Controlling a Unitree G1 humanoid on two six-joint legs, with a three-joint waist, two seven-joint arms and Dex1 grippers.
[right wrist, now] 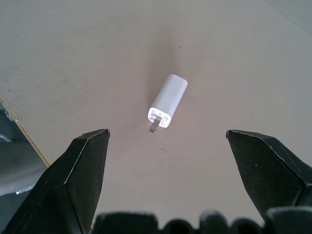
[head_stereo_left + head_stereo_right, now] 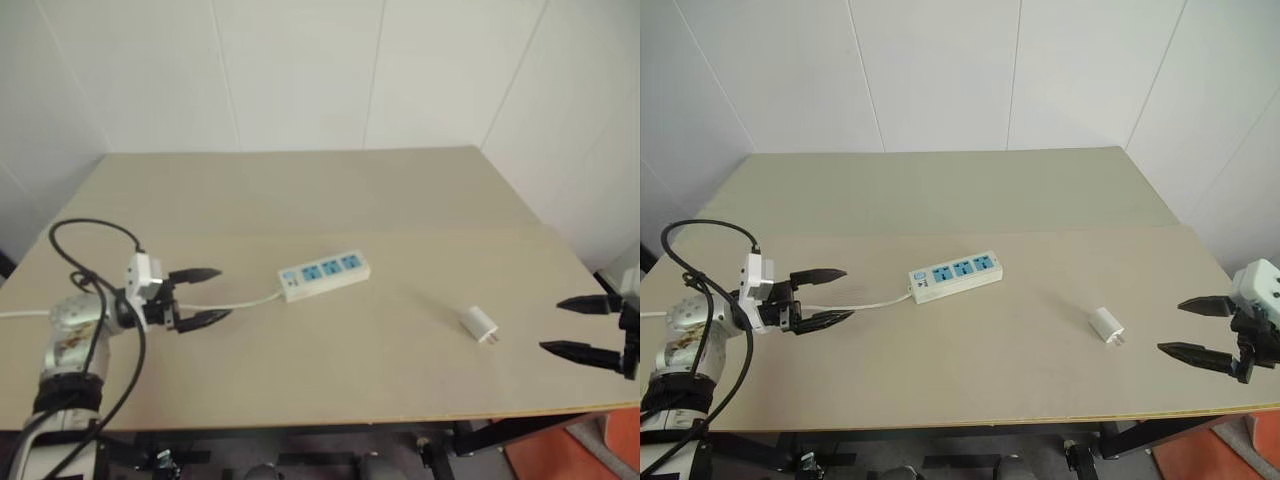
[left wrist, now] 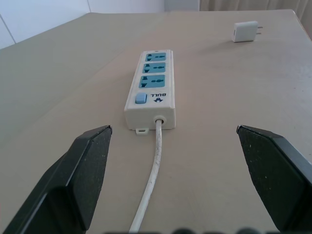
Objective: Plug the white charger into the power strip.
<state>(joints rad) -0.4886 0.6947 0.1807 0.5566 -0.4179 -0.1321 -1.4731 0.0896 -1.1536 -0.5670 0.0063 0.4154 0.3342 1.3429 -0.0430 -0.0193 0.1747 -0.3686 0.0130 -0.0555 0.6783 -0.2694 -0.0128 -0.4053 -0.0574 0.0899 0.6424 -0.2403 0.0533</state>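
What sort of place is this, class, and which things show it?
Probably a robot test bench or lab, not a home: a bare beige tabletop boxed in by plain white wall panels, holding just a white three-socket power strip and a small white boxy charger.

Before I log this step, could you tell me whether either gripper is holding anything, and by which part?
Nothing is held. The left gripper and right gripper are both open; the charger lies alone on the table.
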